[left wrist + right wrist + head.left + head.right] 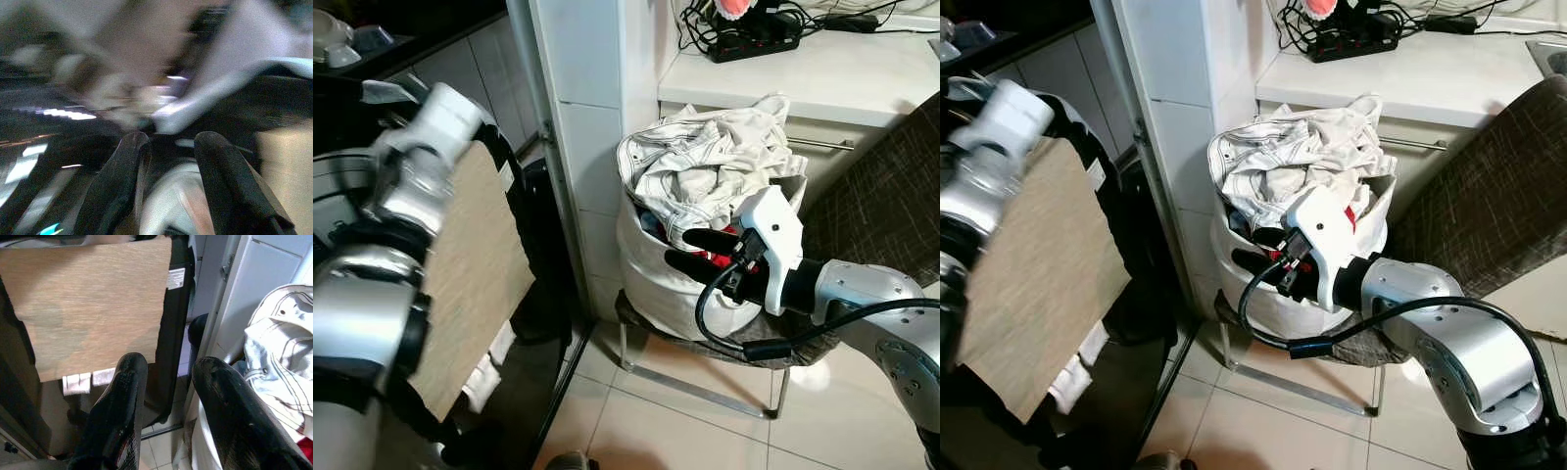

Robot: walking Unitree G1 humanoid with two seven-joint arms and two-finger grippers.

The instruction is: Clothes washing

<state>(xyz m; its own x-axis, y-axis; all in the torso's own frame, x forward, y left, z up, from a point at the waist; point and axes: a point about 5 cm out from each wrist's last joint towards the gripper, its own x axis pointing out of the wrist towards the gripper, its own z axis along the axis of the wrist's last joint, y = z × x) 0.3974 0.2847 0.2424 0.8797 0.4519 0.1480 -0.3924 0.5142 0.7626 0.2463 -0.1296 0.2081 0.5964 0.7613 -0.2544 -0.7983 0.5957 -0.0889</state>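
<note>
Right wrist view is showing us our right gripper (164,377) hanging open and empty beside the white basket (651,284) on the stool (705,377), where the crumpled white clothes (705,157) are looking soft, light and best pinched at a raised fold, while our left gripper (166,147) is blurring, fingers parted around pale cloth we cannot identify

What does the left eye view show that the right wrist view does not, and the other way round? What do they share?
Left eye view alone: the black power strip on the white counter, and the chair under the laundry bag.

Right wrist view alone: the upper part of the tan board, which the left arm partly covers in the other view.

Both: the tan board, the white garment heaped on the bag, and the right hand, open beside it.
</note>
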